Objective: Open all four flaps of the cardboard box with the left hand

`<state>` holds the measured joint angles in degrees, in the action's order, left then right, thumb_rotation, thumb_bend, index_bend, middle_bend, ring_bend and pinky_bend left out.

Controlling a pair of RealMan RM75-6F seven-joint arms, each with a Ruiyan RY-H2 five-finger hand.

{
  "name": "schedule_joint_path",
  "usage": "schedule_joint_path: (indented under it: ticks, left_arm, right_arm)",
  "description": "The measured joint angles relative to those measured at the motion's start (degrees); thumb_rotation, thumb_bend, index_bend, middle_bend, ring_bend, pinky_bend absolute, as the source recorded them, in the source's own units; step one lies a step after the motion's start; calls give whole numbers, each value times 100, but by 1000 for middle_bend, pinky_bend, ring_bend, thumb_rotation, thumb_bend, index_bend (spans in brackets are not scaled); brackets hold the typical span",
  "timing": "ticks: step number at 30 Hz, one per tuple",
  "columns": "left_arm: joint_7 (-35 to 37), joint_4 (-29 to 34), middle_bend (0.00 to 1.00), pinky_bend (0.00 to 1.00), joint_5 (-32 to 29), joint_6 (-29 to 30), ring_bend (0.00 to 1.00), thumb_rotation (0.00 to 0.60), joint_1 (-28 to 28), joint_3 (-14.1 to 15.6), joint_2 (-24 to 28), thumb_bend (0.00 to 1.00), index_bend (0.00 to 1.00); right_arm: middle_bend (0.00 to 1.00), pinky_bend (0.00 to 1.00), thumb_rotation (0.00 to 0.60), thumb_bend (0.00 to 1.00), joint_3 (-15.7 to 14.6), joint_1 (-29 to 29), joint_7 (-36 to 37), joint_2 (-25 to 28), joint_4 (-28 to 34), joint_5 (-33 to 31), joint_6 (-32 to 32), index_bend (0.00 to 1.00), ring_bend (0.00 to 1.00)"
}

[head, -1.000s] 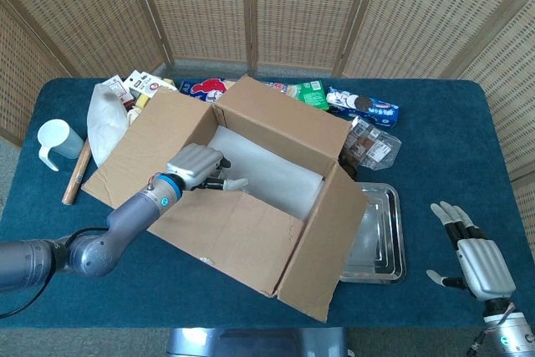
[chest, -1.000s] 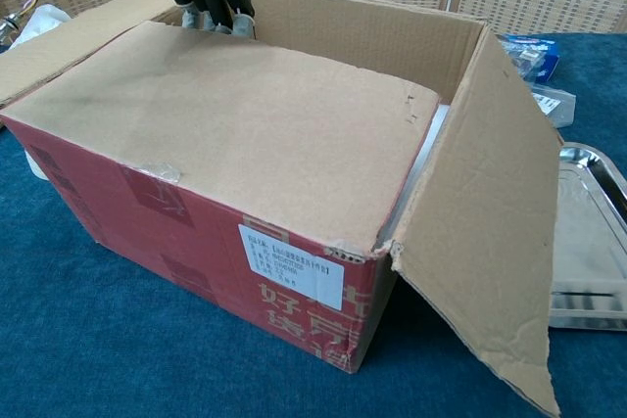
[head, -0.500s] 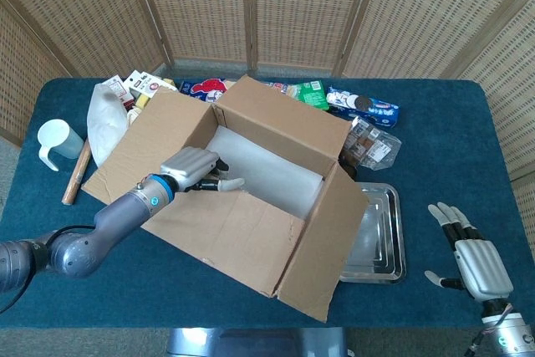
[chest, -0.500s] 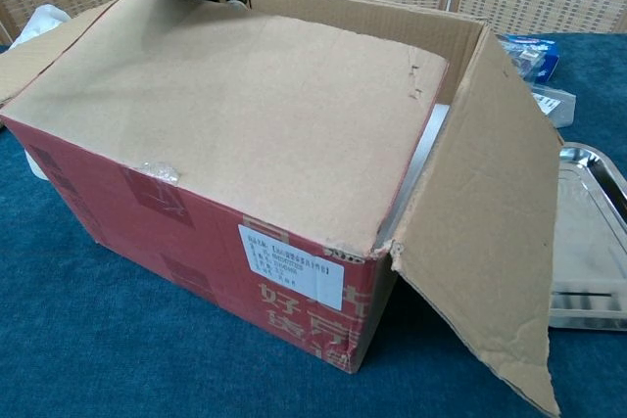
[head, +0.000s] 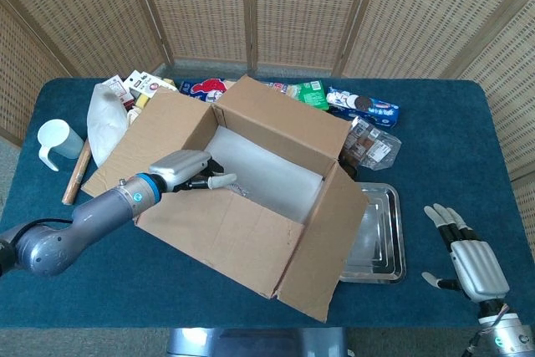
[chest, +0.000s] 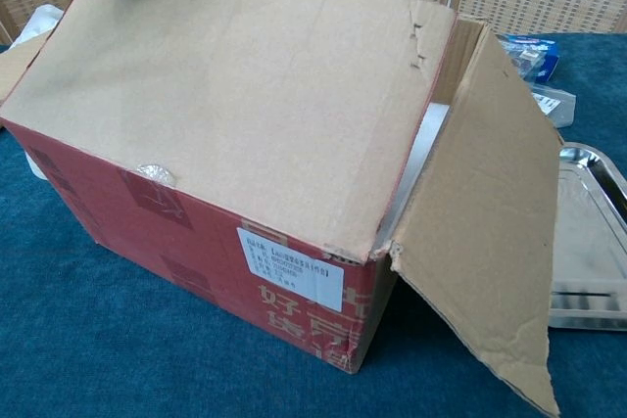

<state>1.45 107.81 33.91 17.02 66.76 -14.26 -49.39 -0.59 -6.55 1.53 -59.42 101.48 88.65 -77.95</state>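
Over the last second I have raised the near flap of the cardboard box: in the chest view it now tilts up steeply and hides the far wall it left exposed before, and in the head view the left robot hand has drawn back toward me along the flap's free edge. That hand grips the edge, fingers curled under it and the thumb lying along the top. I judge three flaps already folded outward and this fourth about partway through its swing; it must still go past vertical and fall outward. The right robot hand hovers released, fingers spread, above the desk, well apart from the box. The box stands mid-desk and holds what looks like white padding. The metal tray, just beside the right flap, carries nothing I can make out.
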Motion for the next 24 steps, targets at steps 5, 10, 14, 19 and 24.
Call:
schedule_joint_path:
  ticks: [5, 10, 14, 19, 24]
  left_arm:
    - [440, -36, 775, 534, 154, -425, 572, 0, -192, -280, 113, 0, 592]
    - [952, -112, 775, 533, 231, -1123, 572, 0, -478, -783, 204, 0, 589]
    - [1118, -245, 742, 530, 480, -1587, 555, 0, -777, -1225, 283, 0, 567]
    - [1223, -401, 648, 506, 741, -1979, 477, 0, -887, -1385, 448, 0, 518]
    - [1363, -458, 627, 473, 887, -2203, 440, 0, -807, -1389, 600, 0, 515]
  right_arm:
    - [0, 244, 600, 0, -8, -15, -50, -28, -2, -20, 42, 0, 0]
    - [0, 244, 600, 0, -8, -22, -90, -48, -1, -31, 53, 0, 0]
    - [0, 244, 600, 0, -8, -29, -117, -62, -2, -47, 70, 0, 0]
    - [0, 245, 600, 0, -11, -36, -137, -73, -1, -53, 81, 0, 0]
    - [0, 244, 600, 0, -9, -40, -138, -73, 3, -59, 83, 0, 0]
